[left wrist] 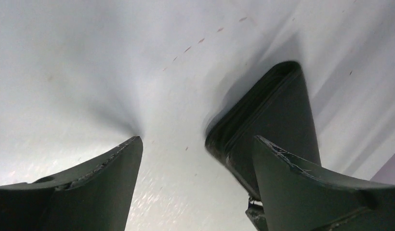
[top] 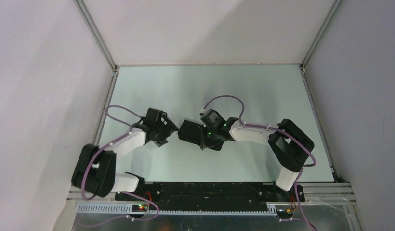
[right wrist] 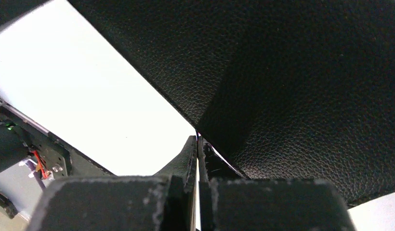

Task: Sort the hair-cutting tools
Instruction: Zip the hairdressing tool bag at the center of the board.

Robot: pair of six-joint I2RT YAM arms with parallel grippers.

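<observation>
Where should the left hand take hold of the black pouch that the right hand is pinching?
Probably the black pouch at its free end, the layered edge facing the left hand. Come in from the robot's left with the open fingers straddling that thin edge, since the right hand pinches the other end.

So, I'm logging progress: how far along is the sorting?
Nothing looks sorted yet: no scissors or comb show in any view. In hand: the right gripper is shut on the pouch's edge, the left gripper open beside its end. Left: seemingly all of it, finding the tools, perhaps inside the pouch, and sorting them.
</observation>
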